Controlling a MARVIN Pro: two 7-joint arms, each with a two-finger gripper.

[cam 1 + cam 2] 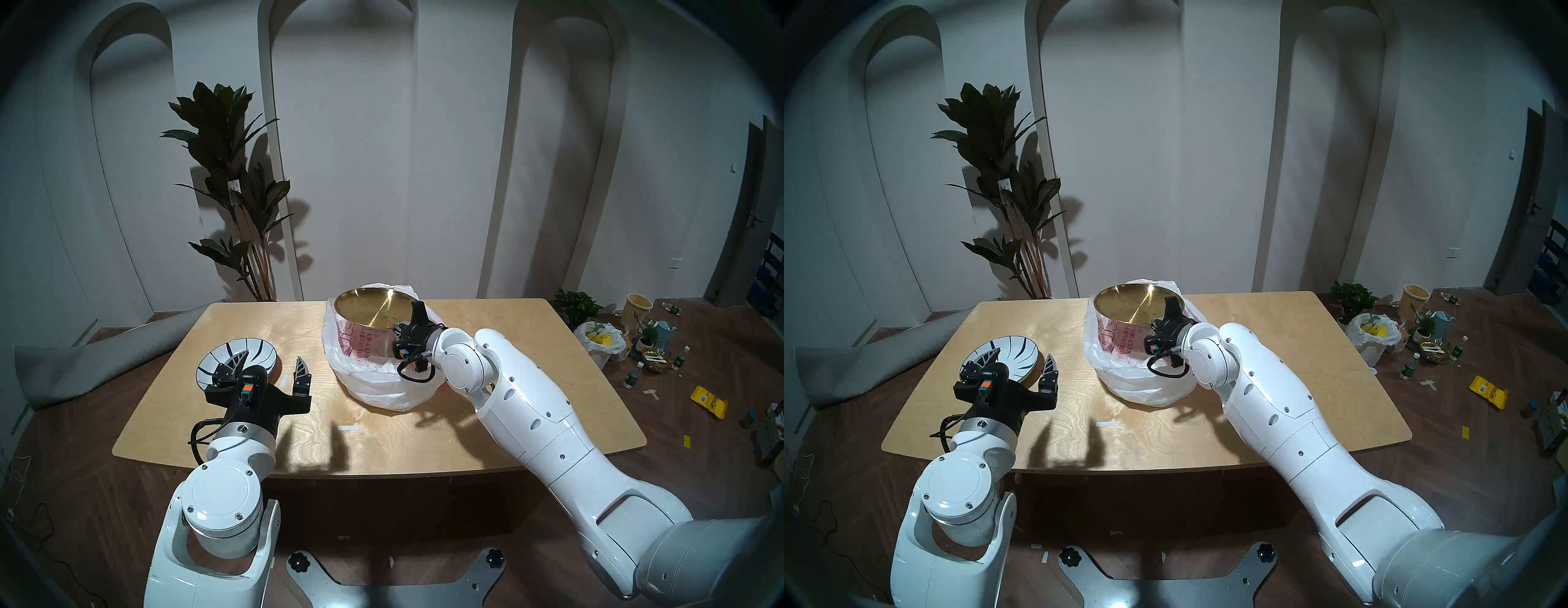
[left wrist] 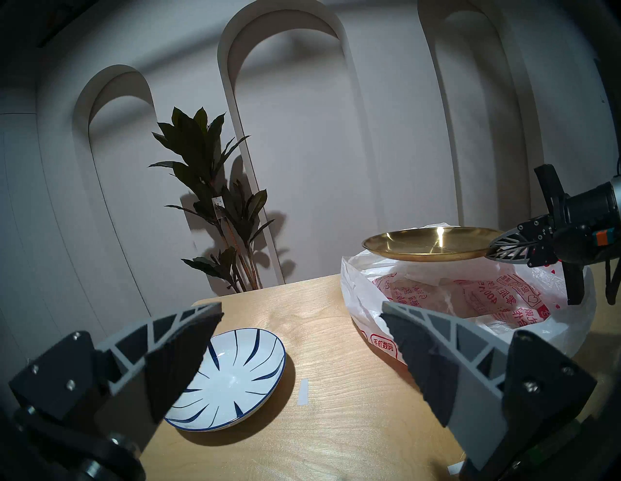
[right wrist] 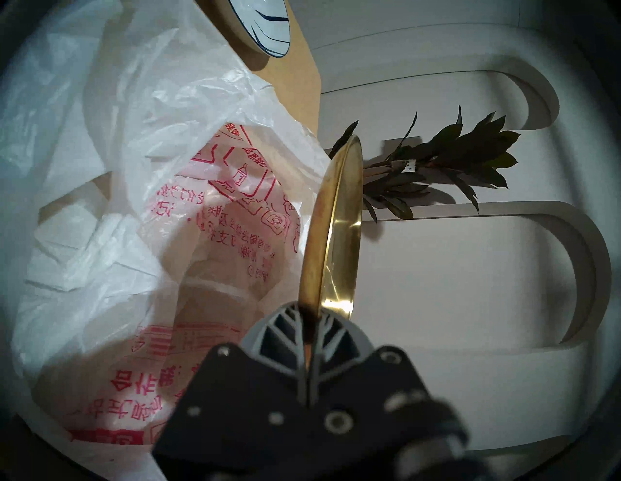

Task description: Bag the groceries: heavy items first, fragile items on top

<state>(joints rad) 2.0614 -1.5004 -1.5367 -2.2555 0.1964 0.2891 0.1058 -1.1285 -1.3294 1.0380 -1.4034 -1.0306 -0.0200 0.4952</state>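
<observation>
1. White walls with arched niches and a tall dark-leaved plant point(image 1: 237, 187) stand behind a light wooden table point(image 1: 530, 352); clutter lies on the dark floor to the robot's right.
2. On the table's far middle sits the bag point(image 1: 373, 382), translucent white plastic with red print, its mouth gaping upward.
3. Right gripper point(image 3: 311, 322) is clamped on the rim of the gold plate point(image 1: 373, 312); the plate hangs roughly level above the bag's mouth, apart from the plastic below in the left wrist view.
4. White striped plate point(image 2: 232, 376) rests flat on the table at the robot's left, well apart from the bag.
5. Left gripper point(image 2: 302, 319) hovers over the table's near left, jaws spread wide and holding nothing; one finger point(image 2: 174, 356) overlaps the striped plate's edge in its own view.
</observation>
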